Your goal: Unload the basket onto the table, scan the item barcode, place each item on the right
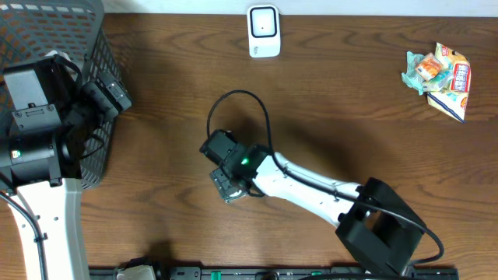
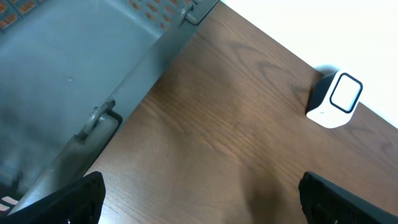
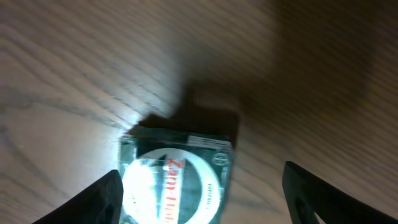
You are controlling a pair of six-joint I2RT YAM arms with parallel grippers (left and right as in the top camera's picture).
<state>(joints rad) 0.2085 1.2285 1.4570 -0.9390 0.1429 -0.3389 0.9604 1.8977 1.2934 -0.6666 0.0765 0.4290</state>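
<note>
Overhead view, surface: a dark brown wood-grain tabletop fills the frame. A thin pale strip runs along its far edge at 12 o'clock; whether that is wall or floor cannot be told.

Left side, 9 to 10 o'clock: a grey mesh basket stands at the corner of the tabletop. The left arm, black on a white base, sits over it. In the left wrist view the left hand is released. Its dark fingers are spread wide at the lower corners with nothing between them, above bare wood beside the basket's grey wall.

Centre, 12 o'clock: a white scanner stands upright near the far edge, well apart from both hands.

Centre, slightly toward 7 o'clock: in the right wrist view the item packet lies flat on the tabletop under the right hand. It shows a round white label with red lettering inside a green border, under strong glare. No barcode is discernible. The right hand is released, with a finger on either side of the packet. Bare wood shows between one finger and the packet; the other finger is just beside the packet's edge, and contact there cannot be told.

The white right arm runs back to a black base at 5 o'clock.

Right side, 2 o'clock: a small heap of crumpled snack packets lies well apart from everything else.
</note>
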